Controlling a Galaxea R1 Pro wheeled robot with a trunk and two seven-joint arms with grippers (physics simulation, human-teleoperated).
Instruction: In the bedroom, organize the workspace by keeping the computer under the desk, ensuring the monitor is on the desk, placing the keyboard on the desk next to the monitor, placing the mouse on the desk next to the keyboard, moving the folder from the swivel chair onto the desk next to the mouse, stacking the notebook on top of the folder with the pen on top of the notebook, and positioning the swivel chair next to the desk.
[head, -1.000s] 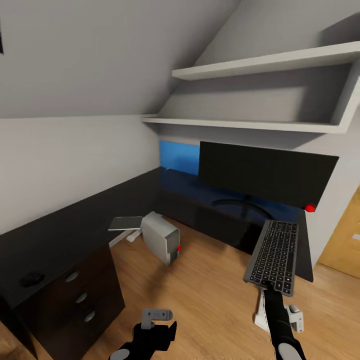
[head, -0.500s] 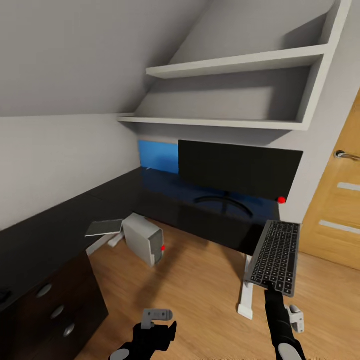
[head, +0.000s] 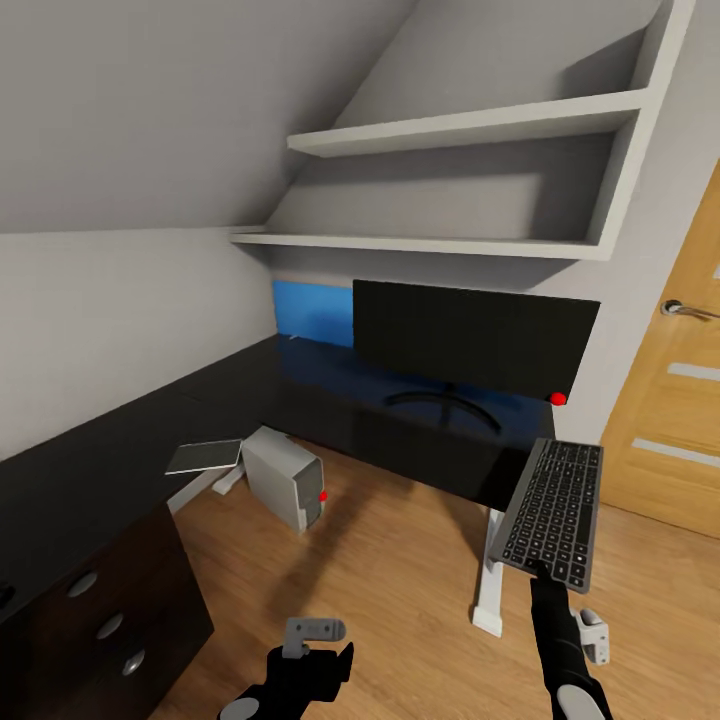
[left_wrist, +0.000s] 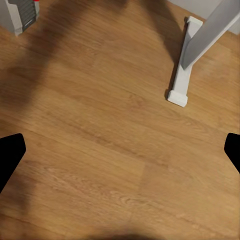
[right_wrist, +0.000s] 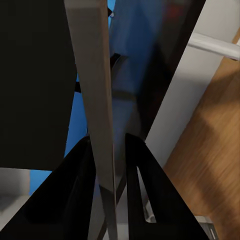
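Keyboard (head: 553, 512), slim silver-framed, clamped in right hand (head: 541, 572).

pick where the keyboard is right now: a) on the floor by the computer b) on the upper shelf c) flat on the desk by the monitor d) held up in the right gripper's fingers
d: the keyboard is pinched by its near edge between the right gripper fingers, tilted in the air at the desk end, in front of the monitor.

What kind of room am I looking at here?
Probably a home office corner under a sloped ceiling. A long black L-shaped desk carries a wide black flat monitor, a light grey boxy computer tower stands on the wooden floor, and white wall shelves hang above.
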